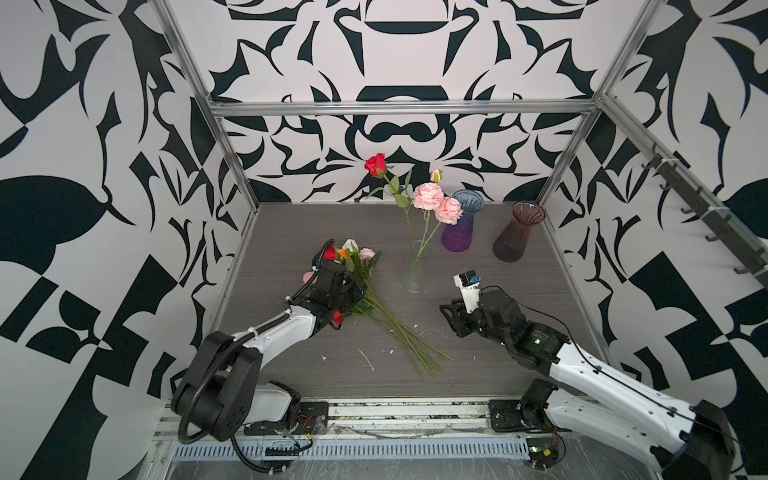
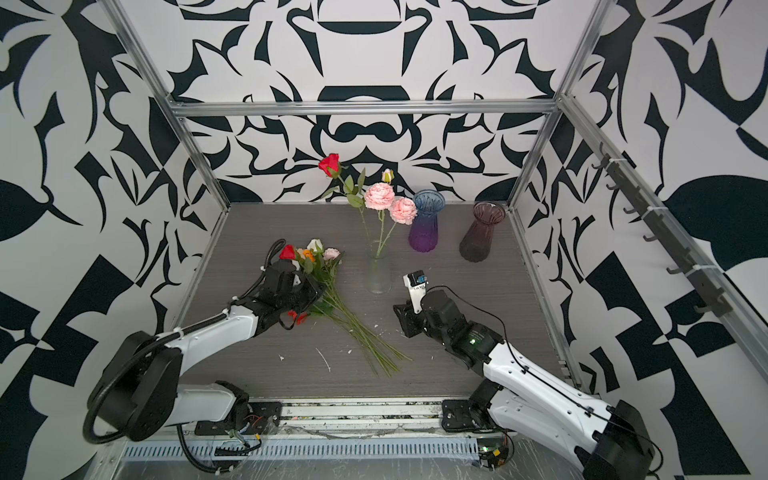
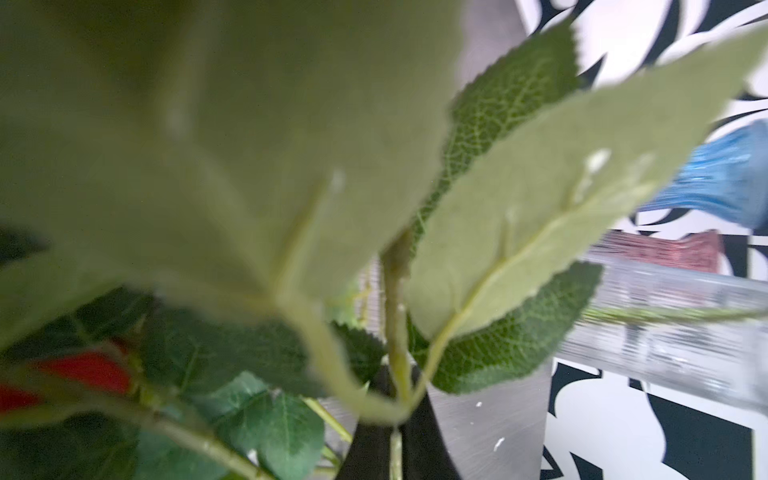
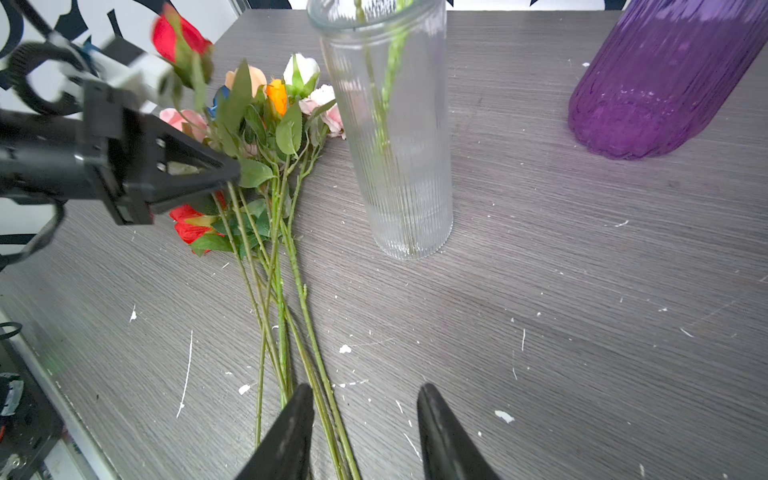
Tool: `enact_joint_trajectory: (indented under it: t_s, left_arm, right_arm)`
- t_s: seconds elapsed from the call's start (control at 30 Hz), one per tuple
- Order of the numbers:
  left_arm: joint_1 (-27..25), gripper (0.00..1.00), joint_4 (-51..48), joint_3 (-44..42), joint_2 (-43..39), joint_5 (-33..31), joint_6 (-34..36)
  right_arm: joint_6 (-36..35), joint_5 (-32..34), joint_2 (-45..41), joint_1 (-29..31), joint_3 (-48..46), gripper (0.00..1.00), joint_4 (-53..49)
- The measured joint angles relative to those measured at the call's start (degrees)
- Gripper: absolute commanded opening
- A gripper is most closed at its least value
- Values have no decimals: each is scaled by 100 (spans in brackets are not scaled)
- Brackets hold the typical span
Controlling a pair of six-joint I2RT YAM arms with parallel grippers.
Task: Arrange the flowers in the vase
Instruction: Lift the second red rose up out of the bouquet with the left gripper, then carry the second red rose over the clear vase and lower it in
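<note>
Green stem (image 3: 394,316) among the flowers (image 4: 282,257): my left gripper (image 4: 232,176) is clenched on it. My right gripper (image 4: 366,388) hangs released over the table (image 4: 540,291), near the vase (image 4: 399,166).

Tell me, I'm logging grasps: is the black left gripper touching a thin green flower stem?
Touching. The left wrist view shows the left gripper shut on a thin green stem, one black finger against each side.

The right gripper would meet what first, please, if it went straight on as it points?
Probably the clear vase, standing ahead of the right gripper; if angled down, the table first.
</note>
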Motion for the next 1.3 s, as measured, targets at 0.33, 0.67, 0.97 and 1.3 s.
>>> enact_joint_trajectory:
  t_s: [0.33,0.67,0.97,1.3]
  left_arm:
    - [33,0,-680,328,-1672,-603,444]
    - [46,0,-1056,2061,-2186,-968,1572]
    - [46,0,-767,3563,-1539,-920,2159]
    - [46,0,-302,4179,-468,-713,2553]
  right_arm:
    - [2,17,-13,-15,-20,44,-2]
    - [2,17,-13,-24,-20,44,-2]
    - [4,39,-125,-24,-59,44,-7]
    - [4,39,-131,-24,-61,44,-4]
